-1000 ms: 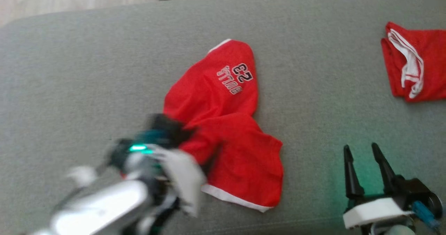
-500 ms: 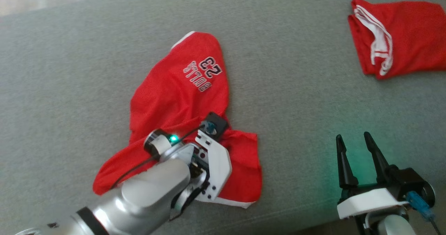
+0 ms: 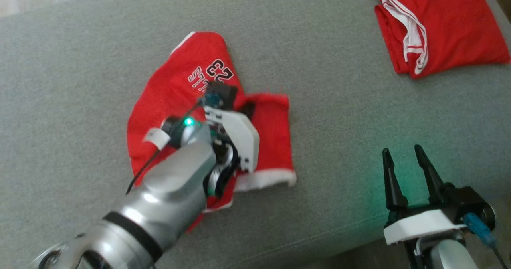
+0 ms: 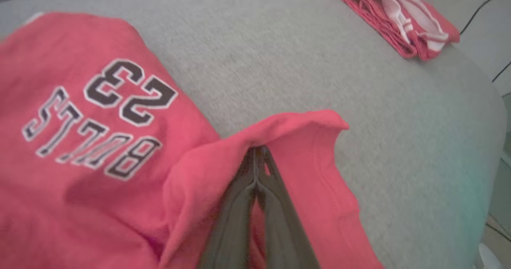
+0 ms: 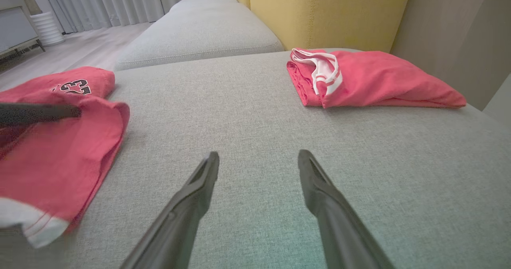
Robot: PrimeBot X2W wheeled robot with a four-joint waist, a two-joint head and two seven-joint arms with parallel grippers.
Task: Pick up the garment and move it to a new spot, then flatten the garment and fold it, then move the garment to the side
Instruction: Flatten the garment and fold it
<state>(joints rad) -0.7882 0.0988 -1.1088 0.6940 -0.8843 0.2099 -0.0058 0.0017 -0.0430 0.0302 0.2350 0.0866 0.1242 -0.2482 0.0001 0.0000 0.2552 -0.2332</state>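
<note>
1. The left tool (image 4: 257, 157) has its two dark fingers pressed together, pinching a raised fold of the red garment (image 4: 80, 161). The cloth wraps over the fingertips, so the very tips are buried in it.
2. In the head view the left wrist housing and silver forearm (image 3: 171, 193) lie across the middle of the garment and cover that part, so I cannot follow the fingers down to the fabric from there.
3. The garment lies crumpled on the grey sofa cushion (image 3: 319, 101), left of centre. Its printed number "23" (image 4: 129, 91) and the lettering under it read upside down, and the wrist housing cuts off part of the lettering in the head view.
4. A white hem (image 3: 263, 179) shows along the garment's near edge, somewhat blurred.
5. The right tool (image 3: 401, 149) hovers over bare cushion near the front edge, its fingers spread wide, holding and touching nothing. It sits well apart from the garment.
6. A folded red garment (image 3: 451, 25) with white trim lies at the far right of the cushion, well apart from both tools.
7. Behind it stands a yellow backrest (image 5: 319, 9).
</note>
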